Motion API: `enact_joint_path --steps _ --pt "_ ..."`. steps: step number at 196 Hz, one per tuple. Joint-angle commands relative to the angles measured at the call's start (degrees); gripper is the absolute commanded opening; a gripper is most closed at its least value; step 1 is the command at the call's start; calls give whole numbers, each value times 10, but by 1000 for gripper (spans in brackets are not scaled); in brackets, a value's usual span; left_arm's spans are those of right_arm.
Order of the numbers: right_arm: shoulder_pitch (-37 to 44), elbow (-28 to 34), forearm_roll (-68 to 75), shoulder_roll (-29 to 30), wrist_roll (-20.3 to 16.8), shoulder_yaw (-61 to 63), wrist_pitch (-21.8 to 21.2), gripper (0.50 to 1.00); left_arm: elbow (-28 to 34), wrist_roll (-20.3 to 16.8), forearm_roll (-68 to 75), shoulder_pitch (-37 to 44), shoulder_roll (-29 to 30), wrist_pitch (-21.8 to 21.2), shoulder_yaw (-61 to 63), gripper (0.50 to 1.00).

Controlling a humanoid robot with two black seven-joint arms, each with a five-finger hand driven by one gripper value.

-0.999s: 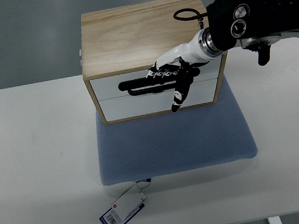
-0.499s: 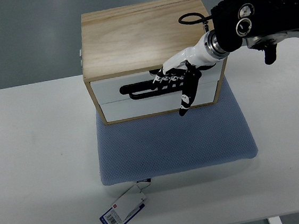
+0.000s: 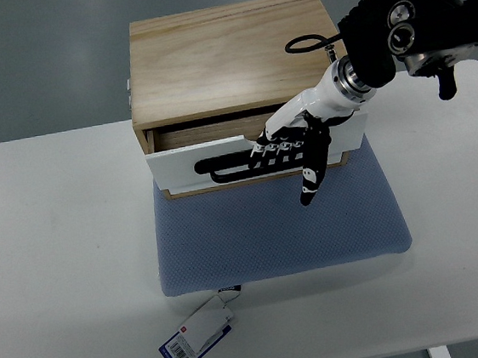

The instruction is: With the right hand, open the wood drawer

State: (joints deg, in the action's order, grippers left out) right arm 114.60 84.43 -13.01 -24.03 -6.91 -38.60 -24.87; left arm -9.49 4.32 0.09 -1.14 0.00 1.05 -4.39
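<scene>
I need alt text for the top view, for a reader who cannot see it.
The robot's right hand hooks its fingers in the black handle of a wooden box's top drawer, which stands partly open. The box sits on a blue cushion on a white table; a tag lies near the cushion.

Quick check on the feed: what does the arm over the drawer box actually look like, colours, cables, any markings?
The right arm is a bulky black housing with round silver fittings and a thin black cable looping off it. A silver ring joins it to a glossy white wrist. The right hand has a white back, black fingers and white segments at the knuckles. No readable markings show.
</scene>
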Motion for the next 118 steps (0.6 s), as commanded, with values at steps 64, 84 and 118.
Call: enact_joint_path --steps 64,84,118 --pt "29 39 -1 -26 5 -9 -61 926 0 0 0 0 0 0 0 1000" --pt "34 51 -1 -29 5 -10 -69 926 0 0 0 0 0 0 0 1000" --pt "42 68 -1 -38 6 -13 -77 928 0 1 0 0 0 0 0 1000"
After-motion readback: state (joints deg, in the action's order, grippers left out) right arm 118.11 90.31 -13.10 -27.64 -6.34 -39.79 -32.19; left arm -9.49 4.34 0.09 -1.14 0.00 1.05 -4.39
